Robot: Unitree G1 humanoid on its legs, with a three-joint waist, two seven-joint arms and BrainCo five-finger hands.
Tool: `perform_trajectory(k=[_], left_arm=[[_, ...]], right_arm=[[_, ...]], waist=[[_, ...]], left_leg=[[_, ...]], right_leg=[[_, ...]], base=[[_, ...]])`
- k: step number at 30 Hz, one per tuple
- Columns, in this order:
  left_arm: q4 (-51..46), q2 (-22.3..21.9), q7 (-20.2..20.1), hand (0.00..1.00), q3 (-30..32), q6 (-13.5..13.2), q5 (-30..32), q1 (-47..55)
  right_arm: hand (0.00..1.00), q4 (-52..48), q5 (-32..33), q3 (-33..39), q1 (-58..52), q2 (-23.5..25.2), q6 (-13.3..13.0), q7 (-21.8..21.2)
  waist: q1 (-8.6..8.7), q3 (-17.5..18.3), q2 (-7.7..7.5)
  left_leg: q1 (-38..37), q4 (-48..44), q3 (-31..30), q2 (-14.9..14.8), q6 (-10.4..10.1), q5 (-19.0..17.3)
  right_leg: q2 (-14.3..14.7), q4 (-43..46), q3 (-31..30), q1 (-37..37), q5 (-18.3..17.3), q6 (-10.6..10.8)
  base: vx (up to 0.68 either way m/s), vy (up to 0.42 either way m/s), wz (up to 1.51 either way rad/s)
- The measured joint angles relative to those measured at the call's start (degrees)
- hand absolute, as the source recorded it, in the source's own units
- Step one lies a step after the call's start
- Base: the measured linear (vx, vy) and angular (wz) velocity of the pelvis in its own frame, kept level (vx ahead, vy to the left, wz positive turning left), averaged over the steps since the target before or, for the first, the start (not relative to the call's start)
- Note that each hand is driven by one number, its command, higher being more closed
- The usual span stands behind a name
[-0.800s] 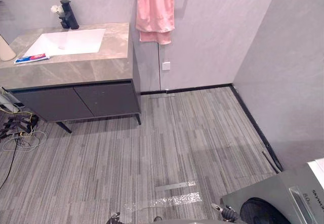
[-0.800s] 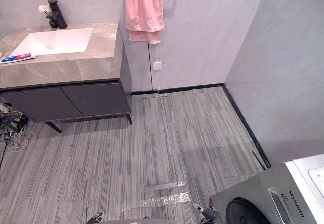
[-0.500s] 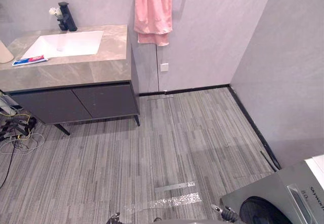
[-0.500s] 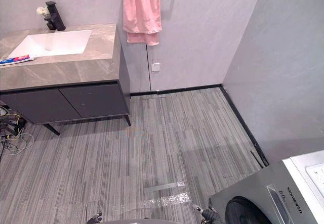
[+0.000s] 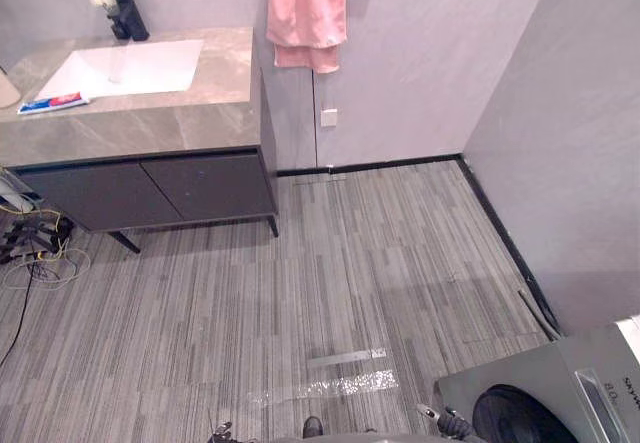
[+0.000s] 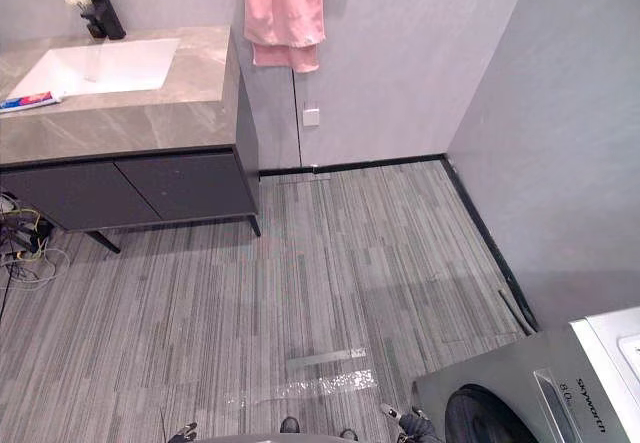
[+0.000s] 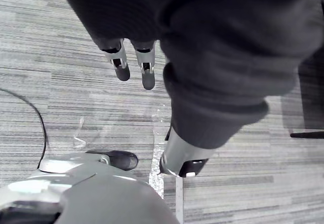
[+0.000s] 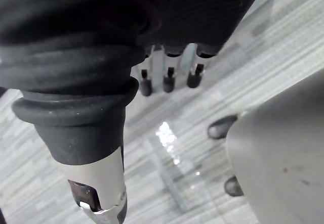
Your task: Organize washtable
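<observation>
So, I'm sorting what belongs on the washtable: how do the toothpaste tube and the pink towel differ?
The toothpaste tube lies flat on the countertop beside the white basin; the pink towel hangs against the wall past the countertop's end. The tube is small, white with blue and red; the towel is far larger, plain pink. Both are off the floor.

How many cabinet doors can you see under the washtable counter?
2. The left door under the sink, the right door beside it toward the pink towel. The washtable runs off the view's edge, so more may be hidden.
</observation>
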State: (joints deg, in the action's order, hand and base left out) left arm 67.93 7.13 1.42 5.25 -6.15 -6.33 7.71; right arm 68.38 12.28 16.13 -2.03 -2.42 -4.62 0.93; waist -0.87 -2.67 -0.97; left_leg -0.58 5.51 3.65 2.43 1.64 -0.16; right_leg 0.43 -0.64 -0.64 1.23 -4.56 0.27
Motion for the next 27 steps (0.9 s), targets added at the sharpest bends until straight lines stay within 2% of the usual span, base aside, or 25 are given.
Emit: perform_trajectory(k=[3, 4, 6, 7, 8, 9, 11, 13, 14, 15, 16, 17, 18, 19, 20, 21, 22, 23, 24, 25, 26, 27], left_arm=[[-0.4, 0.03, -0.01, 0.0, 0.74, -0.06, -0.28, 0.07], [-0.61, 0.05, -0.01, 0.0, 1.41, -0.05, -0.31, 0.02], [-1.65, -0.03, 0.01, 0.0, 1.71, -0.04, -0.41, -0.05], [-1.87, -0.11, 0.05, 0.0, 1.6, -0.03, -0.42, -0.01], [-2.08, 0.25, 0.06, 0.0, 1.3, 0.07, -0.37, -0.18], [-2.09, 0.4, 0.07, 0.0, 1.29, 0.11, -0.33, -0.5], [-2.07, 0.5, 0.07, 0.0, 1.36, 0.11, -0.29, -1.38], [-2.07, 0.36, 0.1, 0.0, 1.41, 0.09, -0.18, -2.72], [-2.09, 0.22, 0.14, 0.0, 1.45, 0.05, 0.12, -2.9], [-2.09, 0.15, 0.15, 0.0, 1.69, 0.07, 0.58, -2.87], [-2.1, 0.2, 0.14, 0.0, 1.8, 0.06, 0.69, -2.88], [-2.09, 0.25, 0.16, 0.0, 2.11, 0.04, 1.06, -2.65], [-2.22, 0.2, 0.11, 0.0, 3.43, 0.0, 1.54, -2.15], [-2.29, -0.14, 0.09, 0.0, 4.53, -0.04, 1.73, -1.99], [-2.59, -1.2, 0.17, 0.0, 7.6, -0.29, 2.04, -1.49], [-2.66, -1.87, 0.21, 0.0, 9.43, -0.42, 2.07, -1.44], [-2.69, -3.54, 0.18, 0.0, 13.08, -0.42, 2.07, -1.0], [-3.17, -4.95, 0.24, 0.0, 16.48, -0.41, 1.61, -0.86], [-3.18, -5.25, 0.23, 0.0, 17.42, -0.37, 0.85, -0.25], [-3.22, -5.25, 0.18, 0.0, 17.37, -0.37, -0.12, -0.29], [-3.91, -4.69, 0.06, 0.0, 17.36, -0.52, -0.62, -0.42], [-5.04, -4.06, 0.01, 0.0, 16.85, -0.71, -0.79, -0.4]], right_arm=[[0.0, -0.35, 0.94, 2.15, 0.66, 0.18, 0.01, 0.01], [0.0, -0.73, 1.2, 2.64, 0.61, 0.23, -0.02, 0.0], [0.0, -0.74, 1.31, 3.59, 0.57, 0.44, -0.04, 0.0], [0.0, -0.84, 2.01, 3.7, 0.35, 0.77, -0.06, -0.04], [0.0, -2.06, 3.06, 4.27, 0.31, 1.16, -0.34, -0.09], [0.0, -2.22, 3.17, 4.3, -0.35, 1.11, -0.54, -0.12], [0.0, -2.27, 3.82, 4.45, -0.37, 1.07, -0.74, -0.07], [0.0, -2.27, 4.23, 5.32, -0.15, 0.93, -1.16, -0.03], [0.0, -2.25, 4.24, 5.83, 0.11, 0.85, -1.19, 0.0], [0.0, -2.25, 4.13, 5.95, 0.11, 0.85, -1.22, 0.01], [0.0, -2.25, 4.1, 5.98, 0.12, 0.85, -1.22, 0.0], [0.0, -2.25, 4.02, 6.12, 0.08, 0.88, -1.15, 0.0], [0.0, -2.1, 3.86, 6.94, -0.34, 0.88, -0.98, 0.03], [0.0, -1.67, 3.78, 7.93, -1.17, 0.9, -0.73, 0.01], [0.0, -1.71, 3.55, 10.13, -2.52, 1.2, -0.34, -0.05], [0.0, -1.84, 3.54, 11.46, -2.46, 0.89, -0.21, -0.24], [0.0, -2.41, 3.46, 12.69, -2.32, 0.76, -0.19, -0.22], [0.0, -3.48, 3.71, 12.55, -2.19, 0.61, -0.19, -0.2], [0.0, -3.98, 4.28, 12.51, -2.19, 0.61, -0.15, -0.12], [0.0, -4.26, 5.75, 12.26, -1.99, 0.98, -0.18, -0.04], [0.0, -4.2, 6.81, 12.22, -1.6, 1.84, -0.17, 0.02], [0.0, -4.05, 7.59, 12.13, -1.21, 2.48, -0.19, 0.05]], waist=[[-0.07, -0.31, -0.25], [-0.06, -0.75, -0.59], [-0.19, -2.11, -0.63], [-0.05, -2.91, -0.34], [0.36, -3.68, 0.05], [0.18, -3.7, -0.43], [0.32, -3.74, -0.57], [0.98, -3.93, -0.38], [1.56, -4.09, -0.23], [2.06, -4.34, -0.34], [2.33, -4.44, -0.52], [3.35, -4.52, -0.81], [3.4, -4.31, -1.26], [3.39, -4.13, -1.34], [3.24, -3.15, -0.96], [2.99, -2.49, -0.17], [3.02, -2.61, 1.83], [2.89, -3.08, 2.68], [2.62, -3.14, 2.88], [1.42, -3.74, 3.1], [0.8, -4.44, 2.22], [-0.19, -5.07, 0.85]], left_leg=[[0.52, -0.33, 0.64, 0.41, 0.95, -1.18], [1.1, -2.71, 0.57, 0.76, 1.1, -3.32], [1.72, -7.19, 0.53, 0.87, 1.85, -7.19], [0.56, -8.75, 0.05, 0.78, 2.95, -8.91], [-1.47, -9.69, -0.5, 0.93, 3.66, -9.69], [-3.23, -9.9, -1.21, 0.94, 3.91, -10.84], [-4.93, -9.71, -2.84, 0.39, 3.61, -11.78], [-6.69, -9.21, -4.84, -0.81, 3.0, -13.16], [-9.0, -7.86, -5.6, -1.74, 2.13, -13.94], [-11.91, -6.28, -6.28, -2.58, 0.77, -14.95], [-13.06, -5.78, -6.61, -2.85, 0.1, -15.4], [-14.9, -5.39, -6.73, -3.68, -1.94, -16.82], [-16.37, -7.35, -6.92, -4.03, -3.45, -17.76], [-16.34, -10.0, -6.98, -4.42, -4.37, -18.35], [-14.54, -16.62, -7.26, -5.51, -4.52, -18.36], [-13.08, -20.62, -7.25, -6.68, -4.72, -18.15], [-8.32, -31.51, -5.81, -8.63, -4.25, -14.58], [-3.88, -42.91, -3.66, -9.9, -2.12, -5.53], [-1.73, -48.37, -3.08, -10.39, -2.49, 0.71], [2.27, -59.6, -1.62, -12.59, -2.49, 1.15], [5.76, -66.56, 0.73, -14.06, -1.43, -4.1], [8.53, -68.66, 2.42, -14.23, -0.41, -7.95]], right_leg=[[-0.43, 2.14, -0.75, -1.55, -1.61, 0.94], [-1.0, 5.64, -0.62, -2.63, -3.77, 1.81], [-1.52, 16.92, -0.08, -6.03, -7.41, 4.72], [-1.75, 28.76, 1.08, -10.13, -8.22, 5.84], [-2.44, 36.55, 2.46, -13.51, -9.99, 5.37], [-2.64, 39.19, 3.84, -15.35, -11.67, 4.8], [-2.73, 38.01, 5.81, -17.83, -12.38, 3.96], [-2.5, 32.83, 7.89, -21.34, -11.7, 4.08], [-2.42, 27.55, 8.81, -23.53, -9.28, 4.31], [-2.69, 20.99, 10.0, -25.27, -4.73, 4.14], [-2.75, 18.61, 10.42, -26.17, -2.99, 4.12], [-3.31, 15.77, 11.4, -27.9, -0.33, 3.67], [-3.51, 15.48, 11.81, -28.65, 1.27, 1.58], [-3.24, 16.45, 11.5, -28.33, 4.88, -0.58], [-2.23, 16.47, 11.66, -27.18, 11.56, -3.52], [-1.03, 16.54, 12.17, -26.58, 10.59, -3.61], [1.6, 15.57, 13.07, -24.43, 8.81, -4.64], [3.96, 13.72, 12.22, -21.02, 7.3, -5.91], [4.95, 12.39, 10.97, -18.93, 6.79, -6.55], [7.1, 9.6, 8.34, -13.62, 5.98, -7.58], [7.86, 7.79, 6.47, -8.28, 5.19, -8.71], [7.53, 6.44, 4.34, -3.31, 4.62, -9.54]], base=[[0.1, 0.035, -0.09], [0.11, 0.05, -0.06], [0.08, 0.048, -0.05], [0.19, 0.064, 0.1], [0.3, 0.083, 0.15], [0.28, 0.059, 0.16], [0.3, 0.03, 0.45], [0.37, 0.003, 0.64], [0.49, -0.047, 0.4], [0.49, -0.047, 0.39], [0.66, -0.106, 0.41], [0.6, -0.126, 0.52], [0.73, -0.163, 0.59], [0.7, -0.187, 0.49], [0.59, -0.189, 0.2], [0.77, -0.254, -0.04], [0.77, -0.267, -0.49], [0.78, -0.251, -0.64], [0.8, -0.226, -0.97], [0.76, -0.186, -0.94], [0.96, -0.232, -1.01], [0.74, -0.166, -0.67]])
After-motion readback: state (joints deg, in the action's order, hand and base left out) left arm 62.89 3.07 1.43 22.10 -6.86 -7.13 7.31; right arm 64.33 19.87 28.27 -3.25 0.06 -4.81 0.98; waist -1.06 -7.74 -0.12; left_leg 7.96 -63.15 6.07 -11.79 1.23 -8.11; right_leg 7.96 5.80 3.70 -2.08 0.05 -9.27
